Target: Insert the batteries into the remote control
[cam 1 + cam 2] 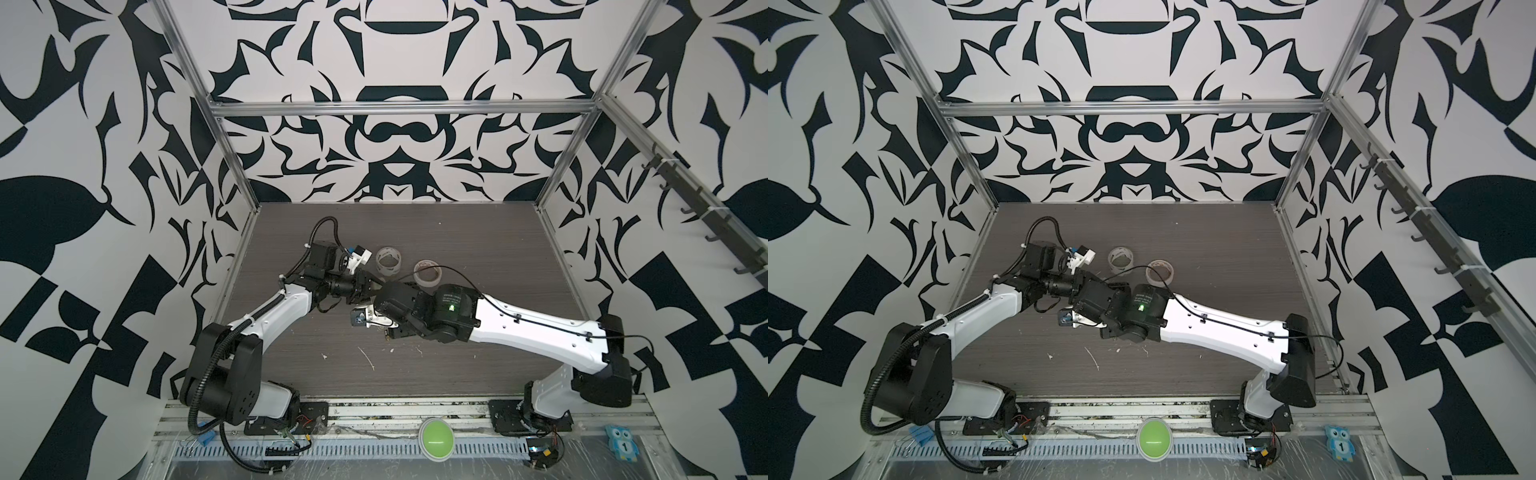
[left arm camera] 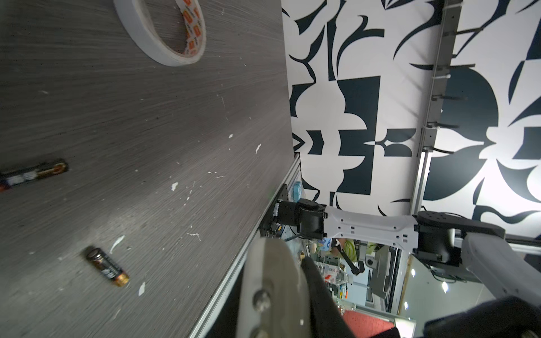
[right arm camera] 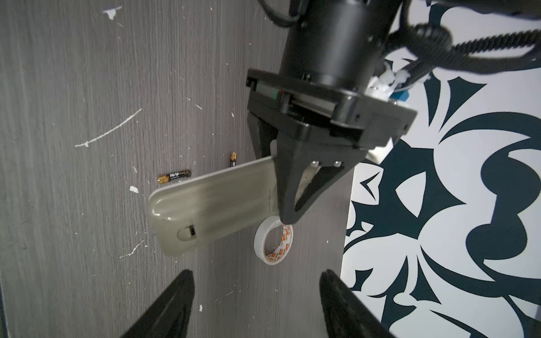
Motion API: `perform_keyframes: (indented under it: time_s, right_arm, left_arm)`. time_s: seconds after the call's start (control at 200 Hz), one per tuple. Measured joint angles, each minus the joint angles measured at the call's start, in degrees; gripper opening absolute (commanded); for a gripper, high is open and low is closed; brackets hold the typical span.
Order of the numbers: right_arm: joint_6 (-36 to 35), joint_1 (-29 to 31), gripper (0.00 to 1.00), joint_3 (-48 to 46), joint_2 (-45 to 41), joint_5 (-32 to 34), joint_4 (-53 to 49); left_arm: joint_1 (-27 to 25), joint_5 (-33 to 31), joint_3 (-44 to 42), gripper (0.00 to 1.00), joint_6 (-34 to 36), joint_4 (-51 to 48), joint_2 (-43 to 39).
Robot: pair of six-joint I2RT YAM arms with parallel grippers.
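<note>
The white remote control (image 3: pixel 213 204) hangs above the table with my left gripper (image 3: pixel 285 204) shut on one end. Its smooth back faces the right wrist camera, with a small notch (image 3: pixel 187 232) near the free end. In the left wrist view the remote control (image 2: pixel 272 286) shows edge-on beside a black finger (image 2: pixel 319 292). Two dark batteries with gold ends lie apart on the table, one (image 3: pixel 174 176) just past the remote and one (image 3: pixel 232 159) partly behind it; they also show in the left wrist view (image 2: pixel 106 270) (image 2: pixel 32 174). My right gripper (image 3: pixel 256 273) is open and empty, short of the remote. In both top views the arms hide the batteries, but for one gold end in the top left view.
Two tape rolls (image 1: pixel 389 261) (image 1: pixel 428 272) lie just behind where the arms meet; one white roll (image 3: pixel 273 244) lies under the held end of the remote. White paint flecks (image 1: pixel 368 357) dot the grey table. A green button (image 1: pixel 436 438) sits on the front rail.
</note>
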Motion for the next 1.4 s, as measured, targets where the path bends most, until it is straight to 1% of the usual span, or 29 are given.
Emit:
perform_keyframes:
  time_s: [0.305, 0.935, 1.4]
  right_arm:
    - [0.74, 0.13, 0.72, 1.62, 1.97, 0.85, -0.68]
    - [0.46, 0.13, 0.72, 1.62, 4.7, 0.9, 1.68]
    - [0.02, -0.17, 0.72, 1.6, 5.84, 3.21, 1.7]
  left_arm:
    - [1.2, -0.85, 0.0, 0.0, -1.44, 0.24, 0.0]
    - [1.38, -0.61, 0.0, 0.0, -3.04, 1.77, 0.0]
    - [1.49, -0.85, 0.0, 0.0, -2.95, 1.84, 0.0]
